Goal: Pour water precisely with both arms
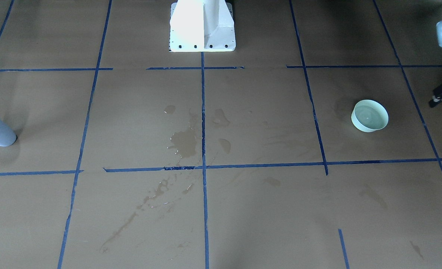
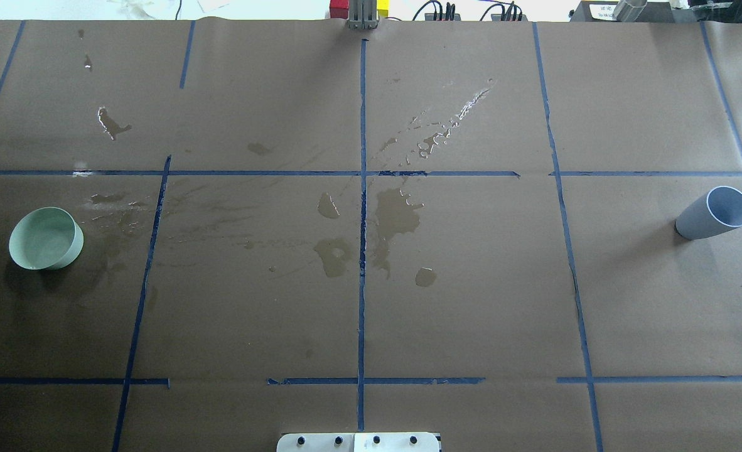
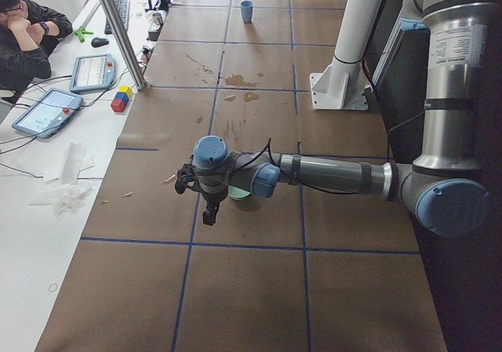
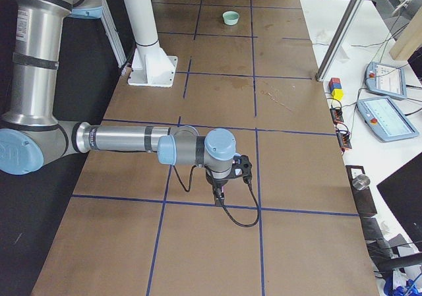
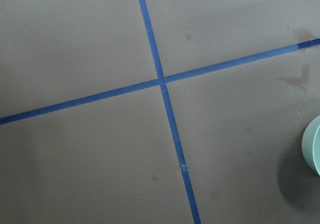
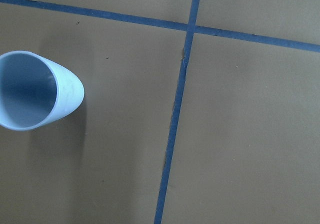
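Note:
A pale green bowl (image 1: 369, 116) stands on the brown paper near my left arm (image 3: 329, 176) and seems to hold clear water (image 1: 367, 113). It also shows in the overhead view (image 2: 46, 238). A grey-blue cup (image 2: 714, 213) stands at the other end, near my right arm (image 4: 132, 139), and looks empty in the right wrist view (image 6: 30, 90). My left gripper (image 3: 205, 207) hangs above the table just beside the bowl. My right gripper (image 4: 219, 190) hangs above the table near the cup, which is visible in the right wrist view. Both grippers are open.
Spilled water puddles (image 2: 396, 213) and streaks (image 2: 446, 122) lie on the paper around the middle. Blue tape lines (image 2: 362, 220) mark a grid. The white pedestal (image 1: 202, 26) stands at the robot's side. A seated person (image 3: 23, 38) and tablets (image 3: 92, 71) are beside the table.

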`<state>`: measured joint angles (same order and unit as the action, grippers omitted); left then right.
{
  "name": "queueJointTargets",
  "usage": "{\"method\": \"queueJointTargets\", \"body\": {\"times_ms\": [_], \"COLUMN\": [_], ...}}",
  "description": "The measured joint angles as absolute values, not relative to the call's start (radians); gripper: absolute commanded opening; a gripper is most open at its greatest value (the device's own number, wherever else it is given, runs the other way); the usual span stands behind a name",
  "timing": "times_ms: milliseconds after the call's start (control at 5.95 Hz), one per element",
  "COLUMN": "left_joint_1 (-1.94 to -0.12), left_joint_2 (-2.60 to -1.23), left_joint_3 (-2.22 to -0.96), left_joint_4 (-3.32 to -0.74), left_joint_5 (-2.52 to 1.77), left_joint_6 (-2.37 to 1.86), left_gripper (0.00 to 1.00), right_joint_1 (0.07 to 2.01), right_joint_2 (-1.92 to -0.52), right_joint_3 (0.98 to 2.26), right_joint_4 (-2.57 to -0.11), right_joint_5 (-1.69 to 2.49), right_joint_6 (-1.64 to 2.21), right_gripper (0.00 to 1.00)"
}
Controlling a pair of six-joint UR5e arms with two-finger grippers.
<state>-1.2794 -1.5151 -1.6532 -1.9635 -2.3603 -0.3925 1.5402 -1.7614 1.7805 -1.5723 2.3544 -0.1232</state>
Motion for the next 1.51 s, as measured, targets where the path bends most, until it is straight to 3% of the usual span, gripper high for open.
{"method": "queueJointTargets", "body": {"times_ms": [504,841,1009,1177,1513], "left_joint_1": [-1.113,-1.057,-1.034,-1.021,-1.011], "left_joint_2": [-1.504,-1.503,-1.504,-1.504,-1.506], "left_joint_3": [-1.498,-1.461,-1.458,-1.458,-1.460], "left_joint_4": [-2.348,-2.409,-2.415,-2.417,-2.419], "left_joint_5": [-2.356,-2.356,-2.356,-2.341,-2.311], "left_joint_6": [-0.751,-0.825,-0.867,-0.885,-0.893], "left_gripper": [1.00,1.00,0.68,0.08,0.00], "right_joint_1": [1.540,1.540,1.541,1.541,1.541], "right_joint_2": [-1.763,-1.765,-1.765,-1.765,-1.766], "right_joint_3": [1.779,1.779,1.779,1.780,1.782], "right_joint_4": [-1.572,-1.571,-1.571,-1.571,-1.571], "right_joint_5": [2.353,2.353,2.352,2.352,2.352], "right_joint_6": [-0.124,-0.125,-0.125,-0.127,-0.129], "right_gripper": [1.00,1.00,1.00,1.00,1.00]}}
